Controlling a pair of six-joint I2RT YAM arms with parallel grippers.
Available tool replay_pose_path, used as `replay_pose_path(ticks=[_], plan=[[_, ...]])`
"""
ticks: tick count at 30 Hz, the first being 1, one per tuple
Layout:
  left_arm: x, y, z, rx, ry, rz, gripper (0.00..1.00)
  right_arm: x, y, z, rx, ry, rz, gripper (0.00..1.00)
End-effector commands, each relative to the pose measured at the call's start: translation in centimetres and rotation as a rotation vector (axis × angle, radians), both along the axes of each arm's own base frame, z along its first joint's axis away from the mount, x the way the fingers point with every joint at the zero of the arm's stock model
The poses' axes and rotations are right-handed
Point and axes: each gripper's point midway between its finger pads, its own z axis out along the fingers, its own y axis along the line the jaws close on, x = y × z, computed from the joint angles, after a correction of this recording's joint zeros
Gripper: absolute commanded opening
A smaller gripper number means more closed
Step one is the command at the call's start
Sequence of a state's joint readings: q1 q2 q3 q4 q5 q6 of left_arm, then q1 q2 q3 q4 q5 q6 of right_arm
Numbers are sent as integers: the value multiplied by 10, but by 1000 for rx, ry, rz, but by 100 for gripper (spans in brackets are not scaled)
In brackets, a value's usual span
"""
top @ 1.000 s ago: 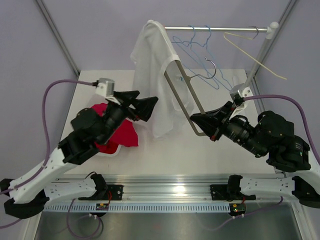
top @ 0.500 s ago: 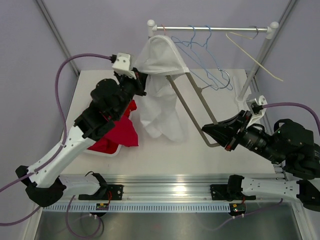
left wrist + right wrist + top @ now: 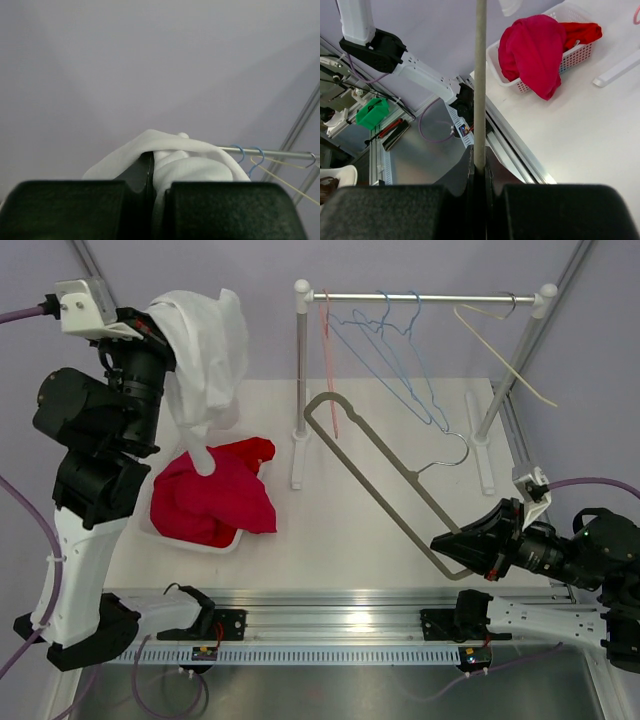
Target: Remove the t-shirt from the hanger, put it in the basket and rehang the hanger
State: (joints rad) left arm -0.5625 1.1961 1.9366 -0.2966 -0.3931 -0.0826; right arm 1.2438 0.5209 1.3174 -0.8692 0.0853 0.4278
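Up at ten o'clock in the overhead view, at the left gripper [image 3: 166, 338], the step in hand looks like carrying the limp white fabric t-shirt [image 3: 208, 345] away, since it already hangs free of the large grey loop-shaped hanger [image 3: 378, 455]. To do this well, I judge the arm should keep its pinch firm and lower slowly, so the trailing cloth settles in a heap and does not slide off the edge. The other arm should keep the hanger still and well apart from the cloth.

The left wrist view shows those jaws shut tight on a bunched fold of the shirt, with cloth spilling over the fingertips. The right gripper [image 3: 452, 548], at four o'clock, is likewise clamped, its jaws nipping the hanger's straight lower bar, which runs up between the fingers in the right wrist view.

Outward from the left jaws, the shirt drapes down toward six o'clock. Its lowest tip reaches the crumpled red garment [image 3: 215, 505] lying in the white plastic mesh basket [image 3: 580, 49], though whether they touch I cannot tell. Outward from the right jaws, the hanger slants up toward the centre of the white table [image 3: 330, 530], its wire hook pointing to three o'clock. At twelve to one o'clock stands the metal clothes rail [image 3: 430, 297], with thin blue wire hangers [image 3: 385, 335] on it.
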Motion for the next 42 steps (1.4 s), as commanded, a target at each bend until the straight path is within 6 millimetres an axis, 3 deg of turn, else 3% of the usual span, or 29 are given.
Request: replay_pose_path(ticks=[1,2,3,4,5,6,8,9,10,12,13,15,16,18,19,22,24,26,27,29,30,31,36,42], plan=[[-10,27,10,-42,-10,40,0,0,-9,14,48,-28,-16,0],[-13,33,6,-54,-2,39,0,3,-10,13,38,-29,-32,0],[-5,28,-11,-43,35,15,0,6,-8,8,22,-25,-45,0],[-3,36,-20,-76,53,26,0,10,-7,5,7,-24,-59,0],[-10,42,-23,-88,51,27,0,11,-6,3,2,-23,-67,0],[-1,40,-46,-83,100,27,0,13,-6,2,-1,-23,-76,0],[2,48,-67,-106,138,40,0,15,-6,1,-1,-25,-86,0],[-6,52,-71,-118,123,41,0,16,-5,1,-3,-27,-89,0],[9,55,-107,-108,191,58,0,17,-5,0,-1,-26,-94,0],[9,65,-129,-118,206,84,0,18,-4,-1,-3,-24,-99,0],[19,79,-161,-124,266,133,0,20,-5,-2,-11,-23,-109,0],[21,93,-185,-143,301,167,0,22,-6,-4,-14,-18,-126,0],[25,104,-210,-158,347,215,0,26,-9,-3,-10,-20,-151,0],[24,116,-232,-186,378,284,0,29,-12,-1,-2,-22,-176,0],[23,118,-255,-203,415,296,0,35,-16,-3,-10,-23,-214,0],[23,115,-293,-254,483,289,2,55,-28,-6,-59,-27,-347,0],[24,104,-327,-275,569,243,13,65,-36,-7,-98,-40,-415,0],[20,94,-341,-271,600,189,29,81,-48,-7,-126,-66,-529,0],[17,88,-343,-275,604,153,52,85,-57,-7,-145,-72,-570,0],[5,85,-339,-271,578,130,74,96,-75,-7,-184,-85,-681,0],[0,82,-336,-268,568,112,92,99,-85,-7,-203,-91,-721,0],[-5,79,-334,-265,558,93,99,104,-96,-7,-218,-96,-791,0],[-30,46,-315,-175,491,-113,99,114,-112,-10,-320,-117,-915,0],[-58,17,-290,-98,416,-289,99,132,-105,-13,-514,-191,-1040,0]])
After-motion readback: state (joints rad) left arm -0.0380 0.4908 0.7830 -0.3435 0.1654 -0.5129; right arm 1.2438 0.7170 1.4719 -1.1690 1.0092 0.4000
